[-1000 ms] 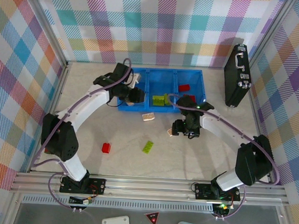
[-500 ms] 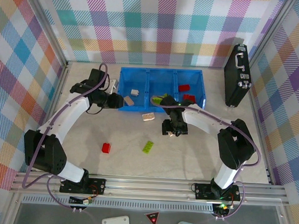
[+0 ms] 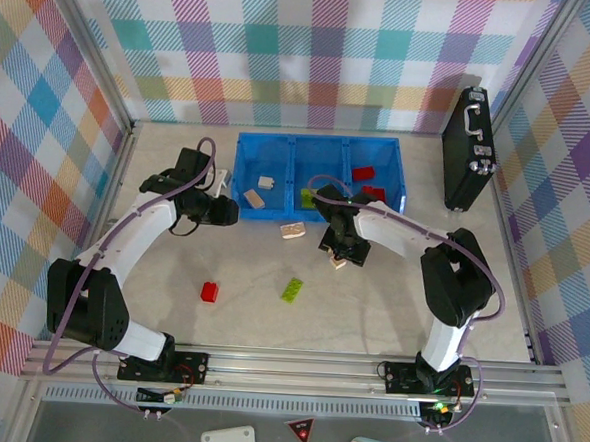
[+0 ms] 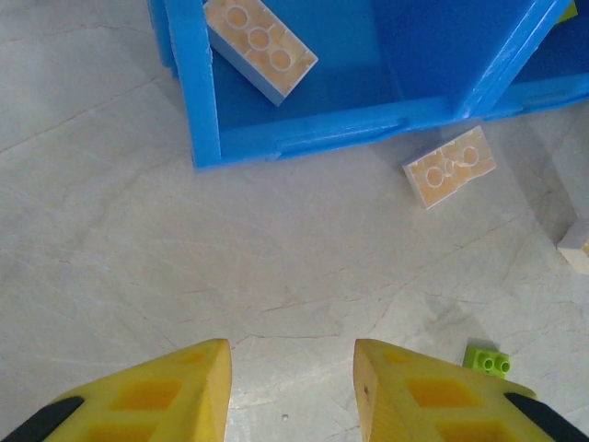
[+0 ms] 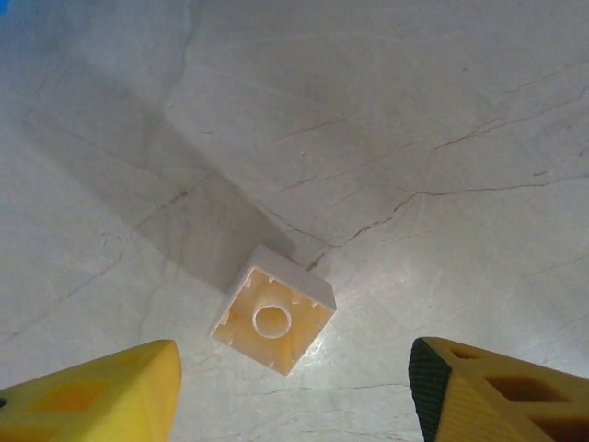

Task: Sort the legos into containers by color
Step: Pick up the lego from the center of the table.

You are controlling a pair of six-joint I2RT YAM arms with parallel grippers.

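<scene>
The left end effector (image 4: pixel 293 368) hangs spread and empty beside the bin (image 3: pixel 320 139), partly filled by colour, while a red lego (image 3: pixel 209 292), green lego (image 3: pixel 293 289), beige lego (image 3: pixel 292 230) and an upturned pale lego (image 5: pixel 273 320) below the spread, empty right end effector (image 5: pixel 293 359) lie unsorted on the surface (image 3: pixel 390 307).

Tbl (image 3: pixel 390 307) w/ blue bin (image 3: pixel 280 137), blk case (image 3: pixel 467 151), red brick (image 3: pixel 211 291), grn brick (image 3: pixel 292 289), tan brick (image 3: pixel 292 230).
</scene>
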